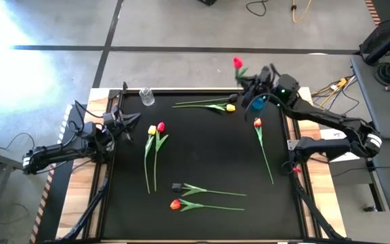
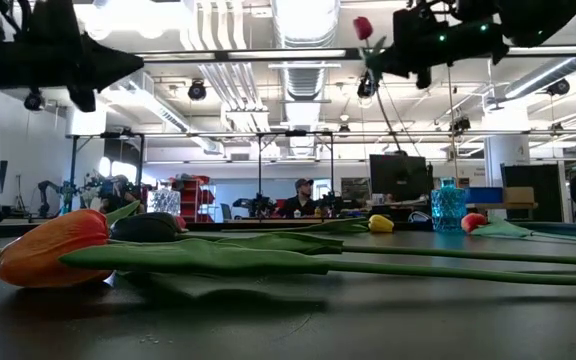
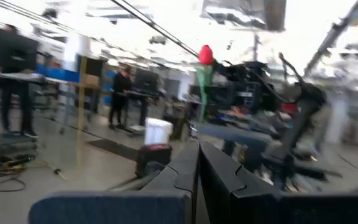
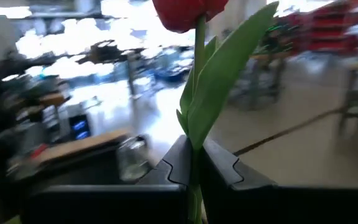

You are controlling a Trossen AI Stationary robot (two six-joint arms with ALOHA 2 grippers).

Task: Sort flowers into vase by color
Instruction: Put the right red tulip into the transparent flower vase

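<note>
Right gripper point(image 4: 194, 165) clamps red tulip point(image 4: 185, 12); no writing is legible

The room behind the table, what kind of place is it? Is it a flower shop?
Probably not a shop. It looks like a big robot lab or workshop: bare ceiling pipes, a person at a monitor, and cables on a concrete floor.

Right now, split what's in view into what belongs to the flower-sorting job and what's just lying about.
Job:
red tulip clamped in right tool
blue vase
clear vase
tulips lying on the mat: yellow, orange, near-black

Lying about:
cables beside the table
left tool, shut, empty
</note>
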